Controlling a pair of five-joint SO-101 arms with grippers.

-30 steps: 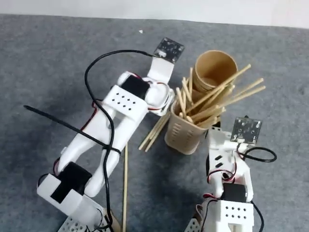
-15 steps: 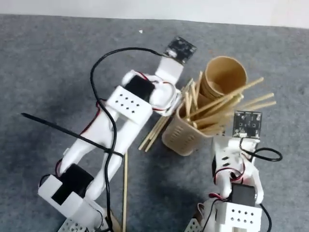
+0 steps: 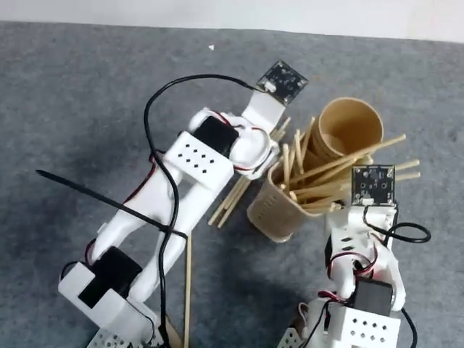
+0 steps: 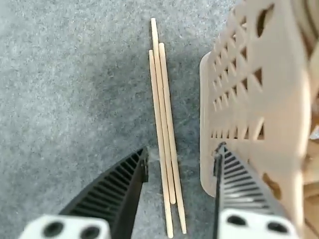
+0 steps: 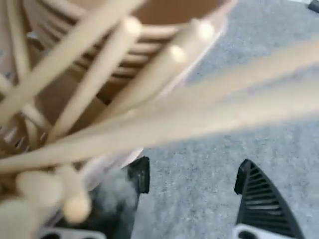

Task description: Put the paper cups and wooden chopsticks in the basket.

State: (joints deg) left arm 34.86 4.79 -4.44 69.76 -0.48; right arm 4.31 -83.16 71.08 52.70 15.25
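Observation:
A beige perforated basket (image 3: 279, 210) leans on the grey mat, holding stacked paper cups (image 3: 353, 129) and several wooden chopsticks (image 3: 341, 165). Three more chopsticks (image 3: 230, 201) lie on the mat beside the basket. My left gripper (image 4: 179, 167) is open and low over those three chopsticks (image 4: 164, 134), one finger against the basket wall (image 4: 254, 99). My right gripper (image 5: 192, 181) is open at the basket's other side, where chopstick ends (image 5: 124, 74) and the cups (image 5: 164, 15) crowd in close. One long chopstick (image 3: 188, 290) lies apart near the left arm's base.
A thin black strip (image 3: 87, 190) sticks out across the left arm, and a black cable (image 3: 156, 138) loops over it. Open grey mat (image 3: 87, 87) lies to the left and far side; its far edge (image 3: 217, 27) meets a white surface.
The left arm has swung right and farther out, and the basket with cups and chopsticks has shifted right and tilted. The right arm has moved right with it.

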